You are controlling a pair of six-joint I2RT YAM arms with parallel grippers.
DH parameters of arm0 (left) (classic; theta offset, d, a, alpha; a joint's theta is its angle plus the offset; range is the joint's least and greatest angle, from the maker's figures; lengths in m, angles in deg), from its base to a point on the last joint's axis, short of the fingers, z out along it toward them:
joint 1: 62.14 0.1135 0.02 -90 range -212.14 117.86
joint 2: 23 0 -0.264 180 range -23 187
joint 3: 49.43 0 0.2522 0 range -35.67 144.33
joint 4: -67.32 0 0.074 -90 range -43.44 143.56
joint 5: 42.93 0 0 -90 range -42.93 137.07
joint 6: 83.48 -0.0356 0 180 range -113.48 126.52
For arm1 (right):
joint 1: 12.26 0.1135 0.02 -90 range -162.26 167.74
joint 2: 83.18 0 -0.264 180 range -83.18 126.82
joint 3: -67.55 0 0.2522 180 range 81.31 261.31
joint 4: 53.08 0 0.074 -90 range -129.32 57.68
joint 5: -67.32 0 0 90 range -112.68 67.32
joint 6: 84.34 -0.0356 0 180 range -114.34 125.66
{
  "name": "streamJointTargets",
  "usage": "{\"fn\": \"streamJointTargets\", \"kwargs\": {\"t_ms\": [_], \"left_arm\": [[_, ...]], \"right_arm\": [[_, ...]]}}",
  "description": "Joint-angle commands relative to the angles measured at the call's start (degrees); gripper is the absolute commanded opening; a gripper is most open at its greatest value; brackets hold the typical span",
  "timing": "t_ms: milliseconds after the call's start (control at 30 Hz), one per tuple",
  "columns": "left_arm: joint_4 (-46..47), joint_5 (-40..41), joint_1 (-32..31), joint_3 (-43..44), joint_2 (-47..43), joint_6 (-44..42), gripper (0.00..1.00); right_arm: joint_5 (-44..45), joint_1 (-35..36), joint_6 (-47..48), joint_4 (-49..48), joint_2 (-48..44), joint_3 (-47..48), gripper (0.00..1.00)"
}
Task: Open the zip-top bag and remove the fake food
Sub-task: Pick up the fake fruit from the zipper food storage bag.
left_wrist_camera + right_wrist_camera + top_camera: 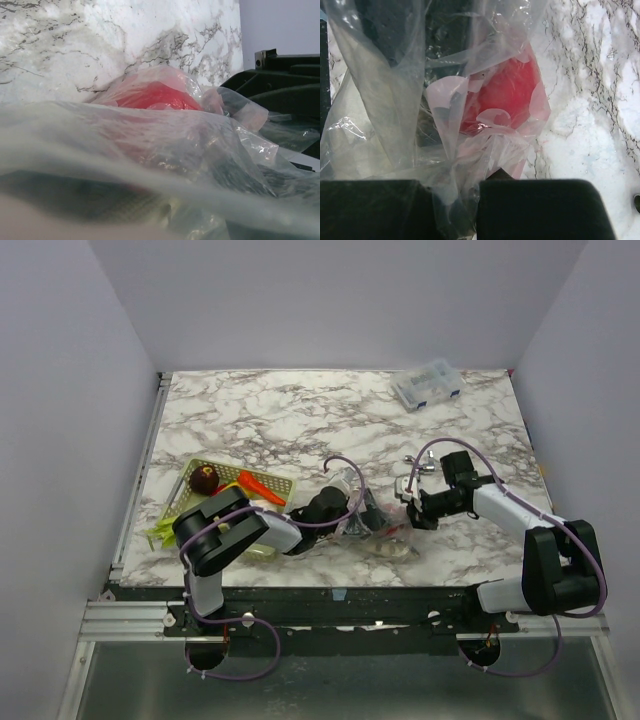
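Your bag [378, 528] lies crumpled on the counter [300, 420] near its front edge, between the two arms. Your left fingers [350, 508] meet it from the left and your right fingers [412, 512] from the right.

In the right wrist view, your right fingers are closed on a bunched fold of the bag. The plastic runs down through the narrow gap between the two dark pads. The red fruit [505, 95] sits inside the bag just beyond those fingers, slightly right of the gap and wrapped in clear film.

In the left wrist view, plastic is draped right over the lens. You cannot tell whether your left fingers are open or closed, only that they are pressed into the bag. The red fruit shows there too, further in and under the film, with the dark right arm behind it at the right edge.

Left of the bag, the basket [228, 472] holds a maroon ball [205, 478] and a chili [262, 487]. A green stalk [160, 532] pokes out at its near left corner. A clear box [428, 385] stands well apart at the far right of the counter.
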Motion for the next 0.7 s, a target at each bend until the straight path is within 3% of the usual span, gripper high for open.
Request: {"fn": "streamJointTargets", "kwargs": {"t_ms": [0, 267, 667], "left_arm": [[1.64, 2.25, -0.80, 2.25, 2.24, 2.90, 0.95], [0.25, 3.11, -1.06, 4.51, 3.62, 4.34, 0.94], [-3.09, 5.20, -1.42, 4.02, 2.55, 3.34, 0.82]], "right_arm": [[-4.20, 0.51, -0.46, -0.70, -0.52, -1.01, 0.08], [-5.98, 0.68, -0.10, -0.51, -0.42, -1.31, 0.08], [-5.30, 0.77, 0.16, -0.47, -0.45, -1.53, 0.08]]}}
